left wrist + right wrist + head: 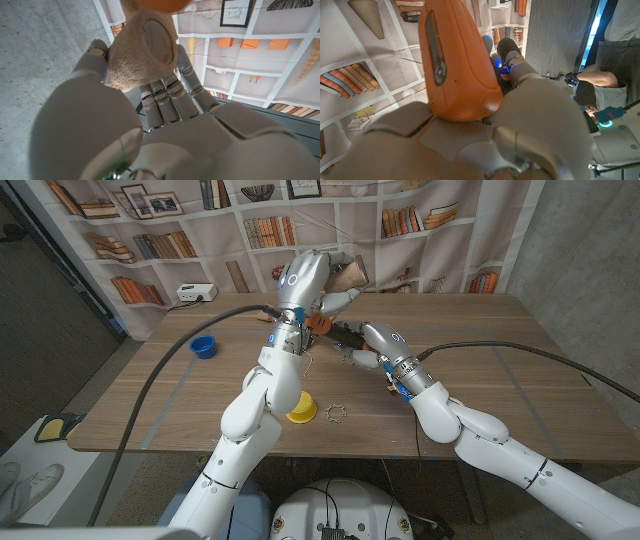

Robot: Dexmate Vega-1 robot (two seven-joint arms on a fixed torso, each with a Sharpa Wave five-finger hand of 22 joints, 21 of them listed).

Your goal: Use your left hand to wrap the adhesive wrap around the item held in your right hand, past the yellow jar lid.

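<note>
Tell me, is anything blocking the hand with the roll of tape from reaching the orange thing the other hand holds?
Nothing visible does. The left hand holds the tan adhesive wrap right beside the orange item gripped by the right hand, above the table. The yellow jar lid lies lower down, out of the way.

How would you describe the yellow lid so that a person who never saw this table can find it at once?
Start at the wooden table and look at its near edge, just beside the left arm's elbow. The yellow lid lies there on the wood, with a small pale toothed ring next to it. It is the one yellow thing on the table; the blue cup stands far off toward the left side.
</note>
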